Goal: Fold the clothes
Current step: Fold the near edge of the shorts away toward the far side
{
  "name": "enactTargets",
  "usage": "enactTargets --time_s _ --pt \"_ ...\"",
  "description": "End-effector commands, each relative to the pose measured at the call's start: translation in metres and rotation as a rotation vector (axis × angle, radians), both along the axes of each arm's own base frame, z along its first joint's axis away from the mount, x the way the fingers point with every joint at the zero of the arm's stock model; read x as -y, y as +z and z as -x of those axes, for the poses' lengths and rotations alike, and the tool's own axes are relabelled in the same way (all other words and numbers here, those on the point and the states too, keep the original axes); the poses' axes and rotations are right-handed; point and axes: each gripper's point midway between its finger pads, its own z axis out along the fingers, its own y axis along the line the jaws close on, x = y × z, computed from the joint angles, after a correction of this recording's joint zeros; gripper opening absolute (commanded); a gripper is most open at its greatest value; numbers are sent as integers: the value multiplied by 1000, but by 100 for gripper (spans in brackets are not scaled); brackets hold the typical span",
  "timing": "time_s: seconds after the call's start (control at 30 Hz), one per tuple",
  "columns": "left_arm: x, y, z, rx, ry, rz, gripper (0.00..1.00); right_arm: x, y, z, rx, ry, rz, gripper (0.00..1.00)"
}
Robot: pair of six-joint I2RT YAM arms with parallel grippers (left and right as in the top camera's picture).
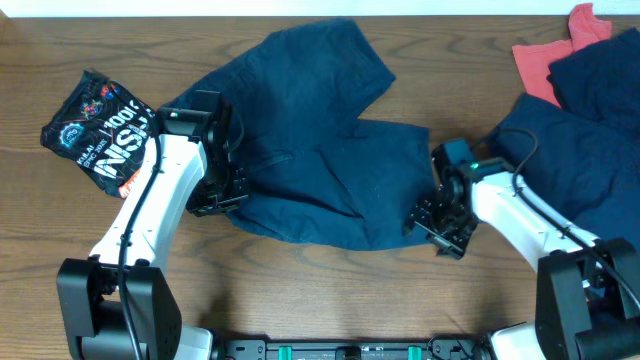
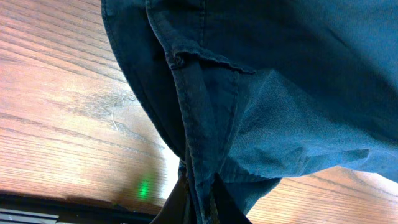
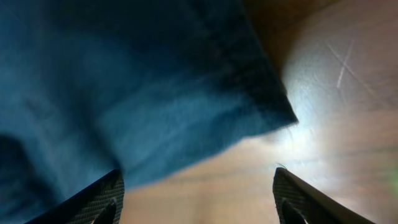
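Two hands are at work on one pair of navy shorts [image 1: 320,150]. The left hand [image 2: 200,204] is pinched down to a narrow slit, with a stitched seam of the navy shorts clamped between its fingers [image 2: 177,202]. The cloth rises from that grip and drapes off to the right above the tabletop [image 2: 62,124]. In the overhead view this hand sits at the near-left edge of the shorts.

The right hand [image 3: 198,199] is spread wide and holds nothing. A hemmed corner of the shorts lies ahead of it on the bare wood, and the cloth reaches down beside one of its fingers [image 3: 102,199]. Whether they touch cannot be told.

The shorts lie spread in the middle of the tabletop. Their longer run goes from the left hand across to the right hand, and a second lobe reaches toward the far edge.

Well to the left, one black printed garment [image 1: 100,130] lies beside the left arm. At the far right lies a heap of one navy garment [image 1: 590,110] over one coral garment [image 1: 545,60].
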Motion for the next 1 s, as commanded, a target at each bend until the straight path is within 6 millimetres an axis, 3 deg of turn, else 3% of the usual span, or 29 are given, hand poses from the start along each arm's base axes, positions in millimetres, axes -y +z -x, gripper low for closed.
enactTargets --time_s 0.0,0.27,0.3,0.4,0.43,0.6,0.73,0.97 --pt "-1 2 0 14 -16 -6 6 3 -12 2 -3 -180 85 73" --pt "-1 2 -1 17 -16 -6 6 21 -37 -30 207 -282 180 69" --pt "-1 2 -1 17 -16 -6 6 23 -38 -31 220 -284 187 59" --pt "-1 2 -1 16 -16 -5 6 26 -39 -32 231 -284 203 8" --pt "-1 2 -1 16 -16 -5 6 26 -39 -31 229 -273 204 1" --pt "0 2 0 13 -17 -4 6 41 -35 -22 198 -249 254 1" --pt "15 3 6 -11 -36 48 6 78 -5 -25 217 -293 333 1" --pt "59 6 35 -84 -152 84 6 161 96 -32 430 -385 403 1"
